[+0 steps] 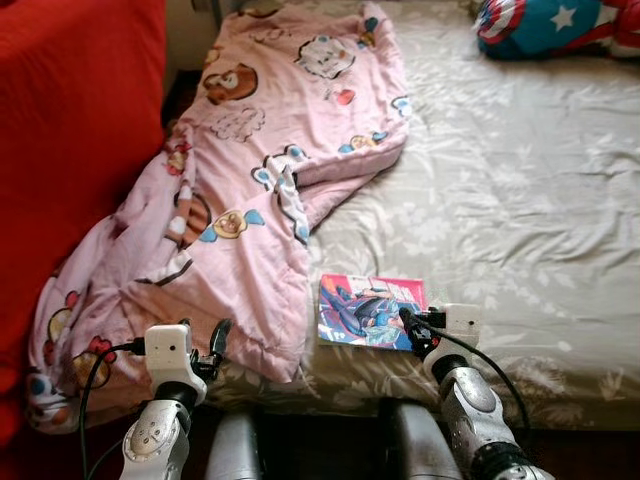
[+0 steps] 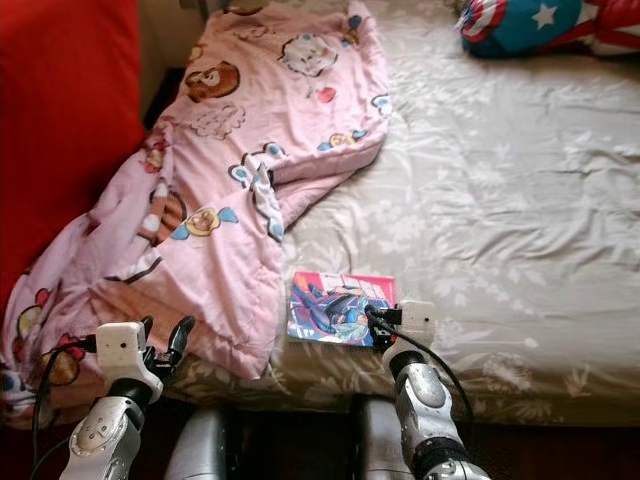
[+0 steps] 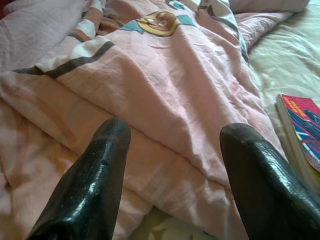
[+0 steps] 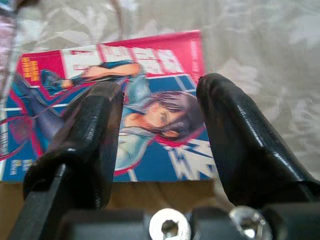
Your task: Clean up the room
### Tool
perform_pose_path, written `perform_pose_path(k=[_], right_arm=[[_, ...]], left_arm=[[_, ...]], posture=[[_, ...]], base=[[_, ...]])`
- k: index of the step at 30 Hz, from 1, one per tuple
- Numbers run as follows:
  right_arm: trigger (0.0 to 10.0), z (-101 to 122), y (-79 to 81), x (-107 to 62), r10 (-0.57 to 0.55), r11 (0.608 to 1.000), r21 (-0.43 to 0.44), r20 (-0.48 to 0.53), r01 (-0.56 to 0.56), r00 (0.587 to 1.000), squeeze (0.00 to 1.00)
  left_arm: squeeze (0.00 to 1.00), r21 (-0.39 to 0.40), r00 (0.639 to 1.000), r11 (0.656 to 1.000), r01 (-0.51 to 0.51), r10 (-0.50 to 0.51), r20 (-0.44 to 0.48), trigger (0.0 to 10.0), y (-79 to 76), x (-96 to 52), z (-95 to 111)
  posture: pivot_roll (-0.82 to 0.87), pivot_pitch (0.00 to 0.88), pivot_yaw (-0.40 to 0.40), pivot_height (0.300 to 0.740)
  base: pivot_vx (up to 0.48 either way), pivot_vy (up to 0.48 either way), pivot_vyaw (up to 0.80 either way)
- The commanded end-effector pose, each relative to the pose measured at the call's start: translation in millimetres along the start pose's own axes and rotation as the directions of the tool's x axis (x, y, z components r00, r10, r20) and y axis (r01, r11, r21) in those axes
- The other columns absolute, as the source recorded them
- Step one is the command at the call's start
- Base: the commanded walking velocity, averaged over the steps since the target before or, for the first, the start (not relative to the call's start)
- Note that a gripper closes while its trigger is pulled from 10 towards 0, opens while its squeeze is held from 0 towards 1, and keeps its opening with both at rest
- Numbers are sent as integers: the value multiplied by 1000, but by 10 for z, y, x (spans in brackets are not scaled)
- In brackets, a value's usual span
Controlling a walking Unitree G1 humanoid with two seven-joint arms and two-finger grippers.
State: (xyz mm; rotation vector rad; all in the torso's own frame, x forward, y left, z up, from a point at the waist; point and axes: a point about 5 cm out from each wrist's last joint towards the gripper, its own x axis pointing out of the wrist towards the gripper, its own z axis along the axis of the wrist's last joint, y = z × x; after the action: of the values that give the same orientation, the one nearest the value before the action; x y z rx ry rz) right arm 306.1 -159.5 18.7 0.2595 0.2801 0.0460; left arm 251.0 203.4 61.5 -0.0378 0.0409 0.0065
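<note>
From the head camera you see a comic book [image 1: 370, 311] lying flat near the front edge of the bed [image 1: 520, 200], just beside a crumpled pink blanket [image 1: 250, 190], with your right gripper [image 1: 408, 322] poised over the book's near corner. Your left gripper [image 1: 217, 342] sits at the blanket's lower hem. In your left wrist view the fingers [image 3: 95, 185] are spread apart, facing the blanket folds. In your right wrist view the fingers [image 4: 240, 145] stand parted above the book cover, holding nothing.
</note>
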Motion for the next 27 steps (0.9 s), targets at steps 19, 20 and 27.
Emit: perform_pose_path(k=[19, 20, 27], right_arm=[[10000, -185, -95, -67, -94, 981, 165, -71, 105, 993, 0], [10000, -172, -101, -68, -100, 979, 172, -57, 108, 993, 0], [10000, -140, -151, -83, -128, 973, 190, -15, 129, 992, 0]], left_arm=[[0, 91, 996, 996, 8, 0, -92, 10000, 245, -243, 7], [0, 93, 996, 996, 10, -1, -93, 10000, 252, -243, 11], [0, 101, 995, 994, 28, -18, -96, 10000, 224, -227, 30]], posture=[[64, 307, 104, 612], [65, 305, 108, 612], [65, 300, 120, 612]], base=[[0, 0, 0], [0, 0, 0], [0, 0, 0]])
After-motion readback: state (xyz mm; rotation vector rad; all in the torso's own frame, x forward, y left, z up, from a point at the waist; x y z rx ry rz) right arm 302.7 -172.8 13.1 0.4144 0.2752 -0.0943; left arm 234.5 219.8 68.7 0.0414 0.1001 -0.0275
